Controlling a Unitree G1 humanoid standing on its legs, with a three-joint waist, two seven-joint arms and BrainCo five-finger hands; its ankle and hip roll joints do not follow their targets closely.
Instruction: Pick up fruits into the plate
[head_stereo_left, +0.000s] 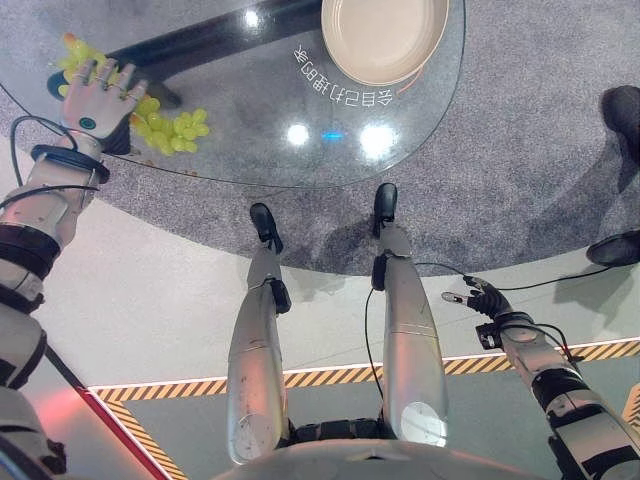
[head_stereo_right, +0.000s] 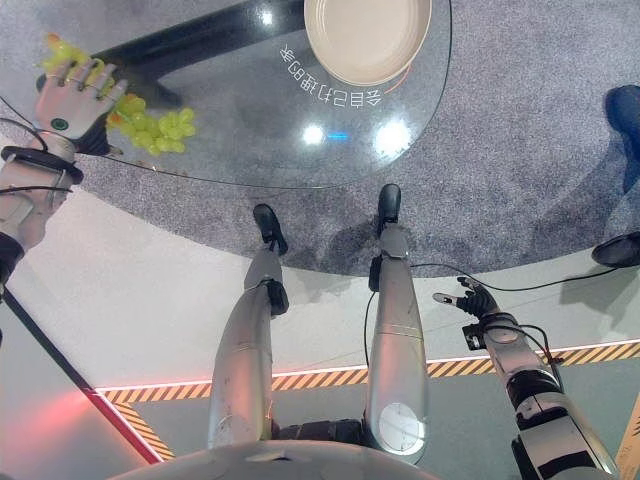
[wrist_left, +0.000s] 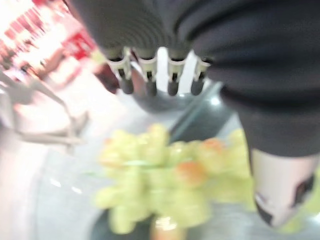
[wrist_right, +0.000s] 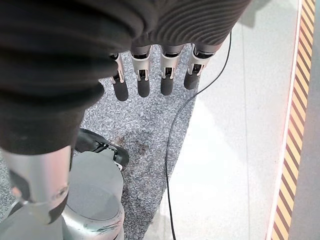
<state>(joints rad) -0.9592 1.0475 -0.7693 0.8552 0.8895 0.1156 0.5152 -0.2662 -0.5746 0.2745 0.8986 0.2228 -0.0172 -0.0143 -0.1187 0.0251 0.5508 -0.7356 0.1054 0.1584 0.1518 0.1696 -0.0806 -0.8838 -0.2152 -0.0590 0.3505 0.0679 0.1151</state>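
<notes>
Low beside the robot, slightly above tabletop height, the right hand (head_stereo_left: 478, 297) is held idle over the floor; in the right wrist view its fingers (wrist_right: 143, 82) are seen straight and relaxed, with nothing between them.

Beyond it, the glass table (head_stereo_left: 260, 120) is the largest thing in view, a round transparent top through which grey carpet is seen. At its far edge 1 empty beige plate (head_stereo_left: 385, 40) is set, well apart from the fruit.

At the table's left edge 1 bunch of green grapes (head_stereo_left: 172, 128) is spread on the glass. The left hand (head_stereo_left: 96, 98) is placed over the bunch's left part, its fingers (wrist_left: 150, 82) extended and spread above the fruit rather than curled; no grip on the grapes is seen.

The grapes are judged to be light, soft and easily bruised, with smooth skins that may slip, and single berries may be torn from the stem if pulled. A loose cupped hold around the thick middle of the cluster, or a pinch on the stem if it can be found, is judged safest. The stem itself cannot be made out.
</notes>
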